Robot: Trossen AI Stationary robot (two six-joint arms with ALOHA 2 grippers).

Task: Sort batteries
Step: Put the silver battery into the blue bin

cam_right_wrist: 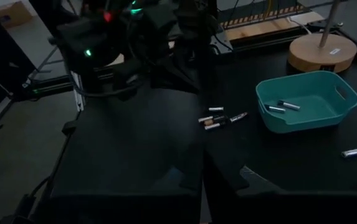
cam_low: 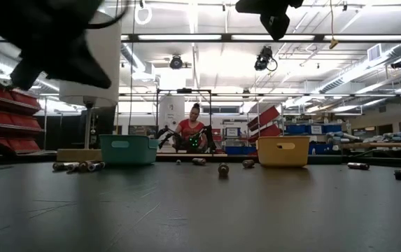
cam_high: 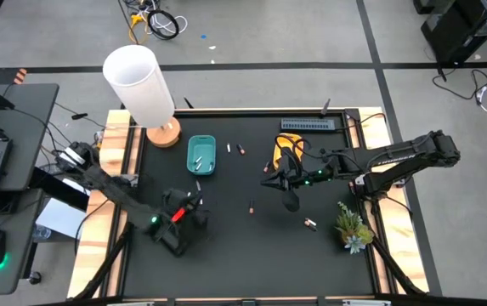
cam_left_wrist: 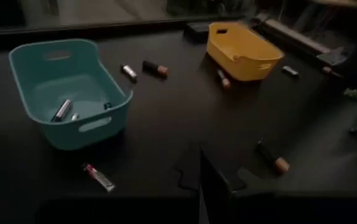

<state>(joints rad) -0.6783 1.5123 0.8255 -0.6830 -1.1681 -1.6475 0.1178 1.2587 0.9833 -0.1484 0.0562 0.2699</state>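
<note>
We see the left jaws (cam_high: 178, 223) pressed together and holding nothing, hanging above the counter (cam_high: 251, 255) near its front left corner. The right jaws (cam_high: 284, 189) are also pressed together and empty, raised over the counter's middle, just in front of the yellow tray (cam_high: 280, 151).

The batteries lie scattered. A small cluster of batteries (cam_right_wrist: 222, 118) sits on the bare counter between the left arm and the teal tray (cam_high: 201, 155). Inside the teal tray, a few batteries (cam_left_wrist: 66, 110) rest on its floor; the left wrist view shows a silvery one beside a dark one. One red-ended battery (cam_left_wrist: 98, 177) lies just outside the tray's front wall. Two more, a pale battery (cam_left_wrist: 128, 72) and a dark battery with a copper end (cam_left_wrist: 155, 68), lie between the two trays toward the counter's back edge. Another battery (cam_left_wrist: 223, 78) lies touching or almost touching the yellow tray's wall. A lone battery (cam_high: 251, 206) lies near the counter's centre, and another (cam_high: 309, 223) lies toward the front right, near a small plant (cam_high: 353, 226)

A lamp with a white shade (cam_high: 138, 83) stands at the back left corner. In the low view, a person (cam_low: 192, 131) sits in the room beyond the counter
</note>
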